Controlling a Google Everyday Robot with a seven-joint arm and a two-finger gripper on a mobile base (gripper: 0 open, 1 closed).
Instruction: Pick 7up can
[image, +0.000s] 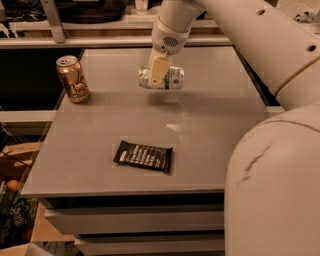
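Lab-like workroom: grey worktable (210, 125), metal racking (75, 42) behind, claw (159, 77) holding 7up can (173, 78) above it.

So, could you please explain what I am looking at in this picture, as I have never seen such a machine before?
This is a single camera's view, looking down onto a grey table; where the camera is mounted I cannot say. The big white shape on the right is the robot's one arm, reaching out over the table. At its end is the gripper, a clamp with two fingers, above the far half of the table. It is closed on a silver and green can, which it holds on its side. A shadow lies on the table under that can, so it seems to be lifted clear. A gold-brown can stands upright near the far left corner, and a flat black wrapped bar lies nearer the front.
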